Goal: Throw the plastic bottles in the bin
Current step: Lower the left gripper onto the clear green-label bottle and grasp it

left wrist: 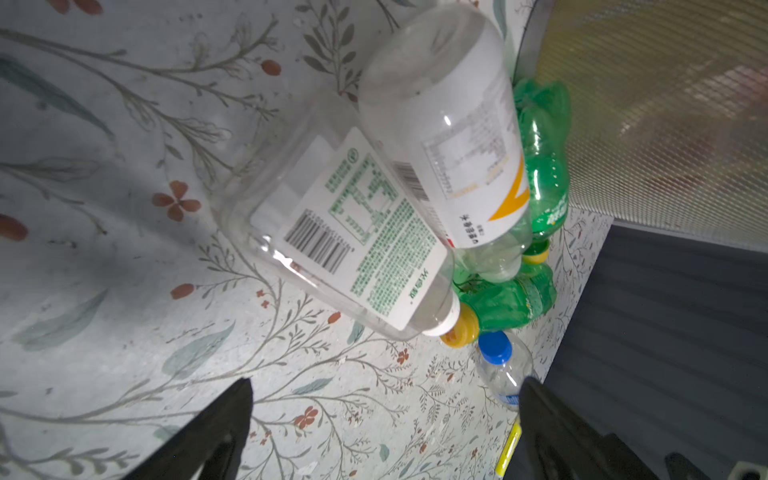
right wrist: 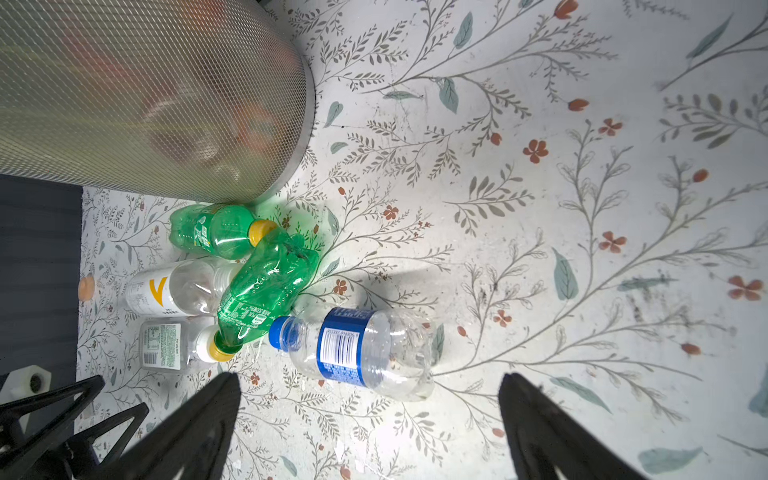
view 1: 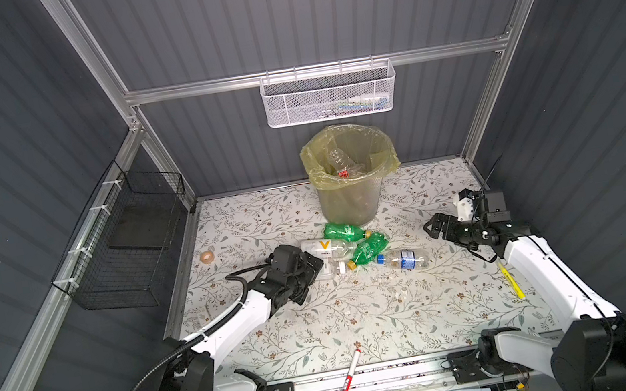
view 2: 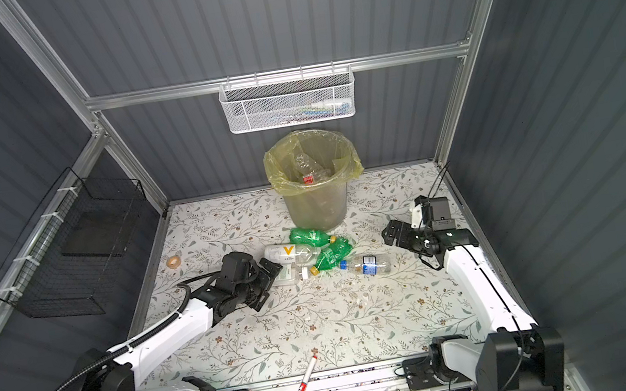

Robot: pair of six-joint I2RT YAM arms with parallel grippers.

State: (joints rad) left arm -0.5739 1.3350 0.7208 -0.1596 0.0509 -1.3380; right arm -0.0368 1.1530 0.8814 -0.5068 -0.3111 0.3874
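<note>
In both top views, five bottles (view 1: 367, 249) lie clustered on the surface (view 1: 363, 315) before the bin (view 1: 346, 204), left end effector (view 1: 309, 281) and right end effector (view 1: 433, 227) flanking them. Left wrist view: jaws spread, empty. Right wrist view: the same.

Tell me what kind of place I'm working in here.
Probably a purpose-built robot test booth, not a real room: grey ribbed wall panels set in an aluminium frame, a small table with a floral cover, and a bin with bottles lying in front of it.
</note>
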